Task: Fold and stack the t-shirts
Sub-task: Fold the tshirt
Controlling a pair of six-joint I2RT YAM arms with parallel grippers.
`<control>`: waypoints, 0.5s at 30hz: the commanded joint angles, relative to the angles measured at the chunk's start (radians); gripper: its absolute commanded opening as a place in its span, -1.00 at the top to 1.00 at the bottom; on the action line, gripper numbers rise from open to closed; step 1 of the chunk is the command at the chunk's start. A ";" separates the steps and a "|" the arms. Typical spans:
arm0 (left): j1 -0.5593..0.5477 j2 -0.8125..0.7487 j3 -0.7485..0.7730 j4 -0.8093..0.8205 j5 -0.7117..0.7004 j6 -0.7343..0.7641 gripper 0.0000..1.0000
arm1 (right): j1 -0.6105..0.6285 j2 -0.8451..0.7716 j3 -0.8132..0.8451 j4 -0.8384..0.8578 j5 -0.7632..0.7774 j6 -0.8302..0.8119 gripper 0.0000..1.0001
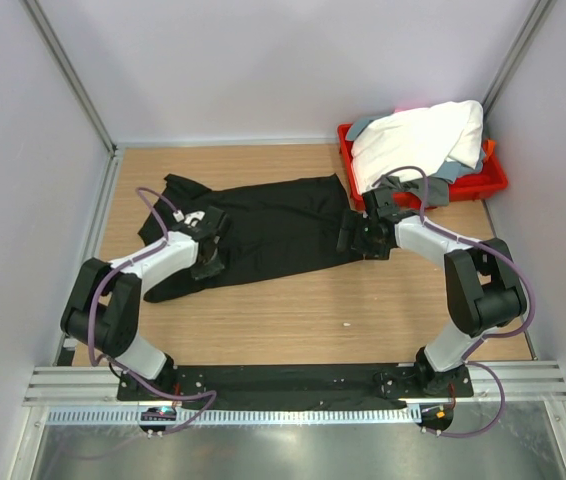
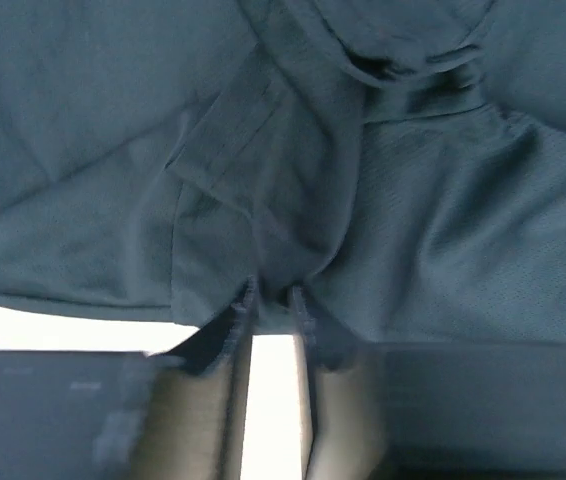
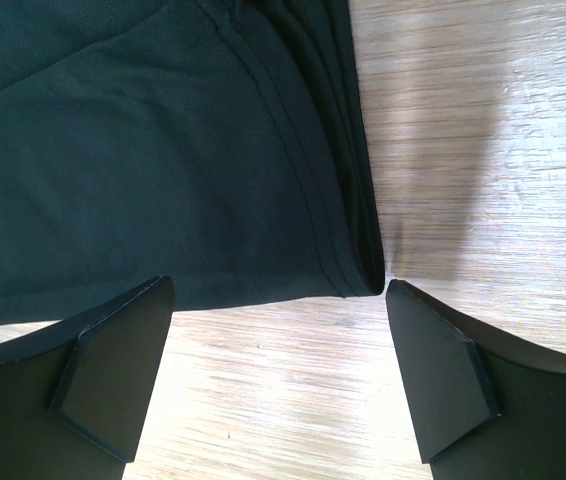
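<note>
The black t-shirt (image 1: 273, 225) lies spread lengthwise across the wooden table (image 1: 313, 310). My left gripper (image 1: 208, 258) sits on the shirt's left part. In the left wrist view its fingertips (image 2: 241, 305) pinch a raised fold of the dark fabric (image 2: 263, 200), and the gripper (image 2: 271, 300) is nearly shut on it. My right gripper (image 1: 361, 240) is at the shirt's right end. Seen from the right wrist, this gripper (image 3: 279, 285) stands wide open and low over the wood, with the shirt's hem corner (image 3: 358, 270) just ahead of its fingers. A white t-shirt (image 1: 418, 140) and a grey one (image 1: 361, 126) are heaped in the red tray.
The red tray (image 1: 493, 185) stands at the back right corner, close behind my right arm. Pale walls and metal posts enclose the table on three sides. Bare wood lies between the shirt and the arm bases.
</note>
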 commanded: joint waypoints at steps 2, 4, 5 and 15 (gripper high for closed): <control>-0.003 0.015 0.058 0.032 -0.052 0.051 0.84 | -0.006 0.006 0.004 0.031 -0.012 -0.013 -0.85; -0.003 0.015 0.080 0.006 -0.064 0.069 0.97 | -0.006 0.006 0.004 0.028 -0.017 -0.015 -0.85; -0.001 0.002 0.089 -0.019 -0.067 0.078 1.00 | -0.006 0.005 0.004 0.028 -0.018 -0.015 -0.85; 0.095 -0.055 0.187 -0.175 -0.126 0.181 0.95 | -0.006 0.002 0.001 0.028 -0.043 -0.015 -0.84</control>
